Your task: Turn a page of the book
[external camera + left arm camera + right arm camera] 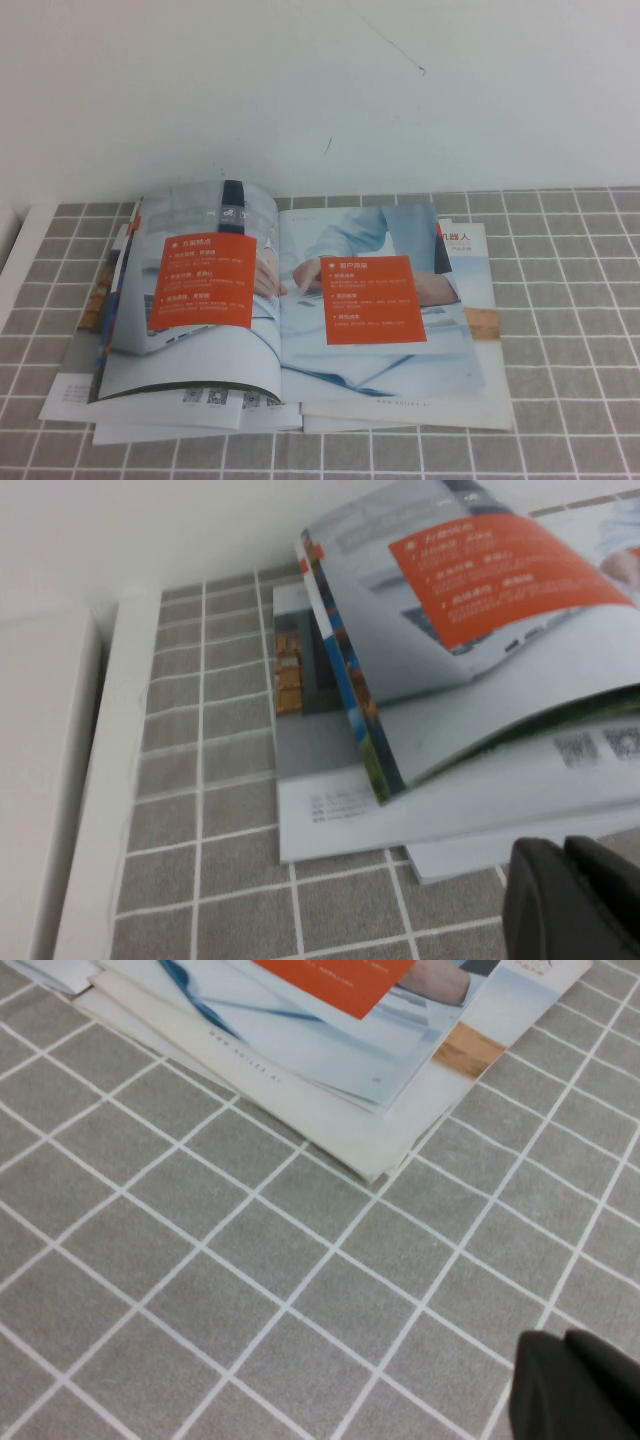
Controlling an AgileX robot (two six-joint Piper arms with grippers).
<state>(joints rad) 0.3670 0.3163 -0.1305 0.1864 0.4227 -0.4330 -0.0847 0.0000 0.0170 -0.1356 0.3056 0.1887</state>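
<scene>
Underneath the book [300, 310] lie plainer white booklets [400, 415], their edges fanned out over the grey tiled table [570, 300]; a white wall [300, 80] runs close behind. The book rests open at mid-table. Its page [195, 290], pale laptop photo and orange panel uppermost, arches over the left half, apparently not flat. The left gripper [575, 900] hangs beside the stack's near-left corner, jaws closed, empty, apart from the page. The right gripper [580, 1385] hangs over bare tiles off the stack's near-right corner, likewise closed and empty.
</scene>
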